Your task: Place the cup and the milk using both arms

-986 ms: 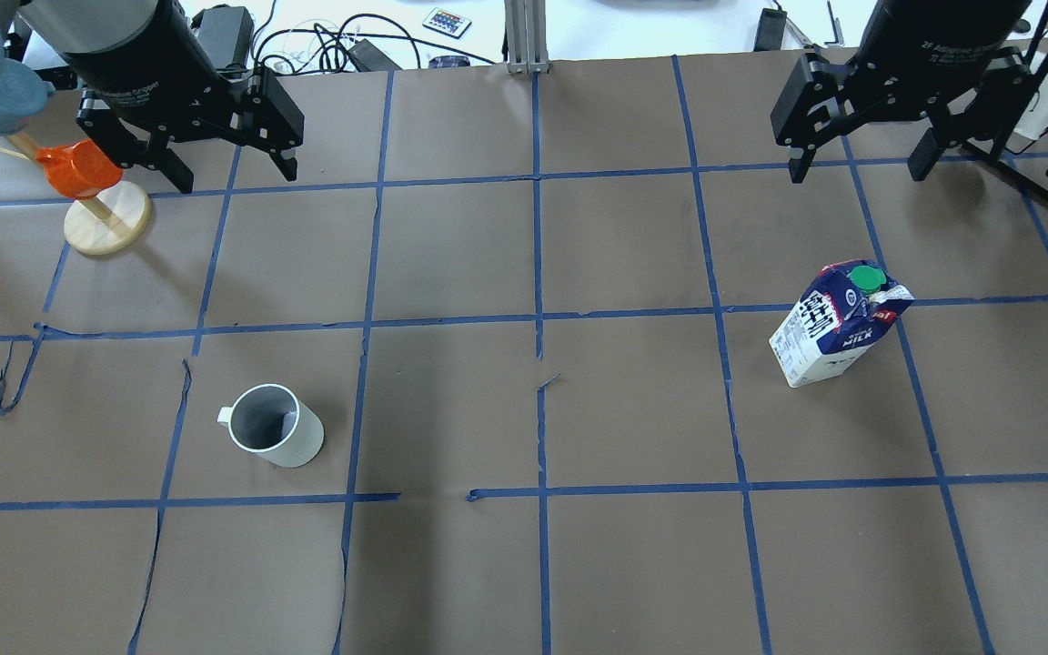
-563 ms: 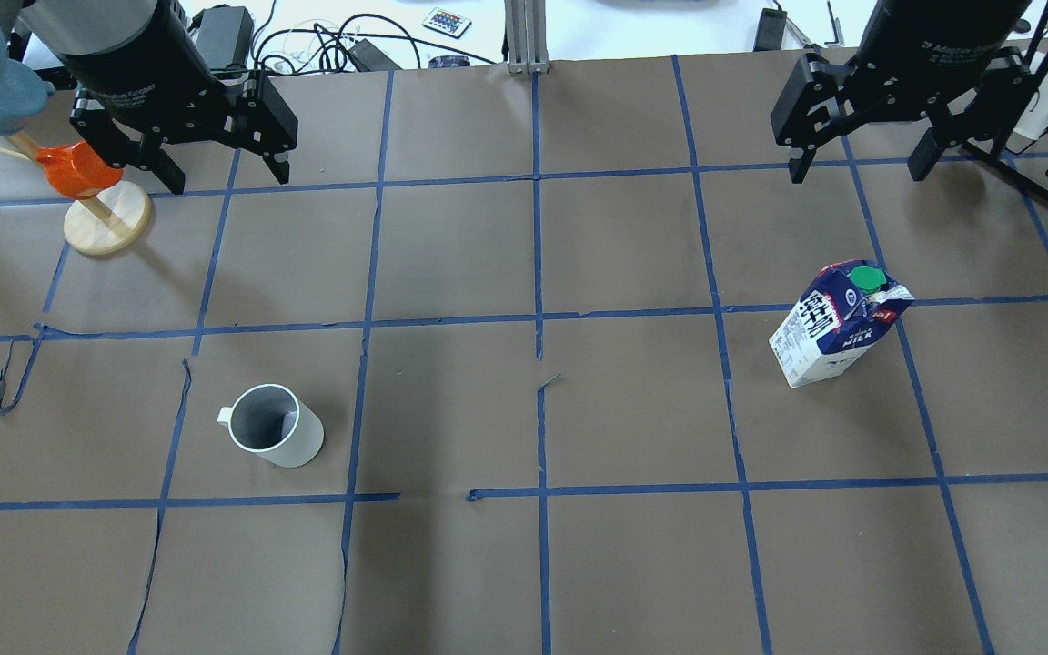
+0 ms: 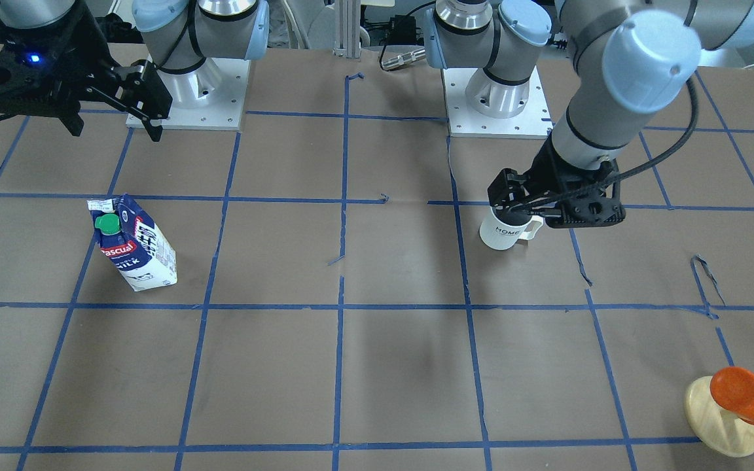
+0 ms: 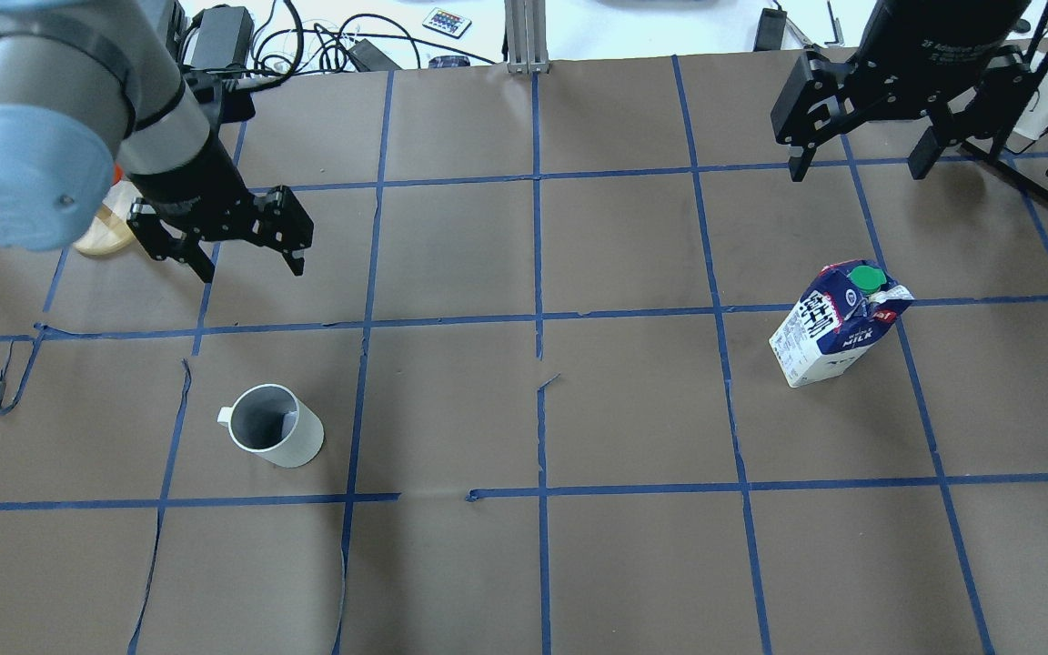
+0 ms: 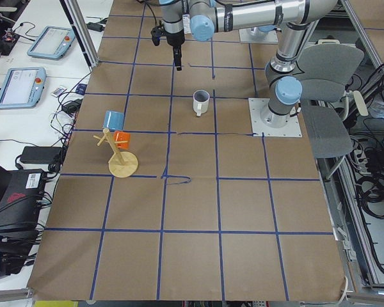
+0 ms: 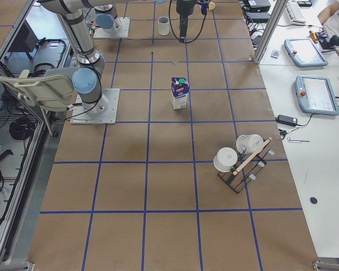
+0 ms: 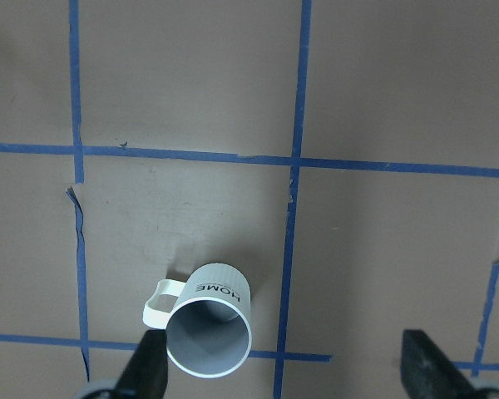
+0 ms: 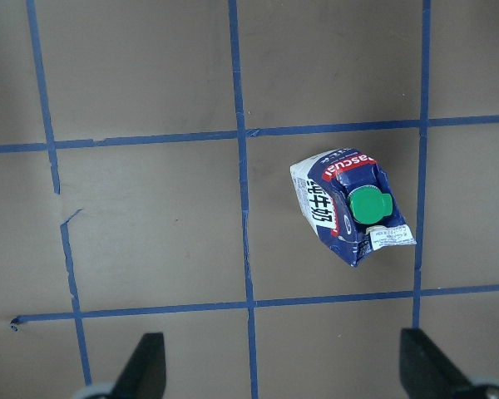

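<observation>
While its fingers stand spread wide with nothing between them, the left end effector (image 4: 253, 266) hangs above the bench (image 4: 451, 255), clear of the surface. The cup (image 4: 274, 437) stands upright and untouched, nearer the robot than this end effector. Its handle points to the robot's left. In the left wrist view it shows low in frame, just inside one finger (image 7: 150, 366), with "HOME" legible. The right end effector (image 4: 856, 171) is likewise fully open and empty, held high over the bench. The milk (image 4: 838, 332) stands upright on the robot's right half, green cap up, well apart from that end effector. A blue tape grid (image 4: 538, 273) covers the brown bench. An orange object on a wooden disc (image 3: 734, 409) sits at the far left corner.
</observation>
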You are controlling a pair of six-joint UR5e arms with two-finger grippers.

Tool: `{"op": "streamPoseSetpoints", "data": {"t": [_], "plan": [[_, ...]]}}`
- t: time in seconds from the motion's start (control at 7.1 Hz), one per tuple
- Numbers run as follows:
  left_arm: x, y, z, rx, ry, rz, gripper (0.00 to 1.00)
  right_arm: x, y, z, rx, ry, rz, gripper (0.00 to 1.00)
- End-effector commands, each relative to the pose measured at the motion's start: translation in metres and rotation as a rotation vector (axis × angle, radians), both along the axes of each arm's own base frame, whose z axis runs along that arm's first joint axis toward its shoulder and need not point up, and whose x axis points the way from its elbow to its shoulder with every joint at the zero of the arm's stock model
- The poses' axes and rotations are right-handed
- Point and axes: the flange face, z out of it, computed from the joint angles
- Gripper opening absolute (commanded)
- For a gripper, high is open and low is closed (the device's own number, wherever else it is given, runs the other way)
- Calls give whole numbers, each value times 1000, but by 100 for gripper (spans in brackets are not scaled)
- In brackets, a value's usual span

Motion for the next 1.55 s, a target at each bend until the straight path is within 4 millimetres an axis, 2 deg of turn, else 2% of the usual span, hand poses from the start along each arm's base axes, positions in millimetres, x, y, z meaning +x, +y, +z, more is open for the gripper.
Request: {"op": "streamPoseSetpoints", "data": {"t": [0.0, 0.28, 0.42, 0.56, 0.7, 1.13, 1.27, 1.41], "plan": [[3, 42, -69, 86, -14, -62, 100, -1, -2, -1, 0, 0, -1, 100], [0, 72, -121, 91, -14, -80, 100, -1, -1, -1, -1, 0, -1, 100], [-3, 77, -129, 100, -12, -89, 93, -2, -2, -1, 0, 1, -1, 100], [-1, 73, -130, 99, -36, -104, 62, -3, -2, -2, 5, 4, -1, 100], [1, 69, -130, 76, -49, -107, 3, -2, -2, -6, 9, 0, -4, 100], [1, 67, -135, 81, -48, -90, 0, -14, -9, -19, 22, 2, -20, 100], [-1, 65, -125, 55, -50, -86, 0, -34, -17, -45, 69, -5, -56, 100], [-10, 51, -109, 19, -60, -12, 0, -68, -22, -66, 64, -8, 7, 100]]}}
